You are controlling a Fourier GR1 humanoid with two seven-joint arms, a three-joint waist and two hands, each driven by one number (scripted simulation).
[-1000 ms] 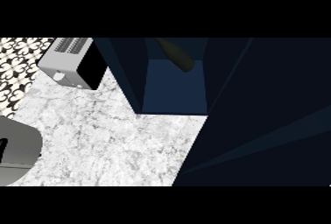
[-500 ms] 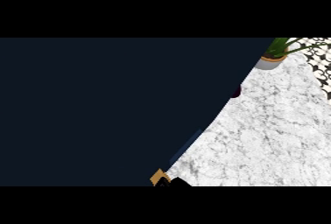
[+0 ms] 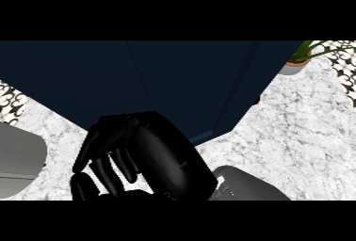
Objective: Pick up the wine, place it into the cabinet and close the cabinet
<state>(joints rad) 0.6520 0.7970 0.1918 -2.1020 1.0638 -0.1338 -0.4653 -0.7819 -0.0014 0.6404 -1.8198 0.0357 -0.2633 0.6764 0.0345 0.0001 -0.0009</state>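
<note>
The fingers (image 3: pixel 104 162) of a black hand (image 3: pixel 149 160) hang fairly straight, gripping nothing visible. Left of them sits a grey appliance (image 3: pixel 17 164) on the marble desk (image 3: pixel 292 141). Above the fingers stands the navy cabinet (image 3: pixel 139 80); far right, a potted plant (image 3: pixel 303 59). The wine is not visible, so I judge the step to be closing the cabinet, needing a push against its door.

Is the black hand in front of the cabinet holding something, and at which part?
It cannot be told. The hand shows its back before the dark blue cabinet, and no wine bottle is visible.
</note>
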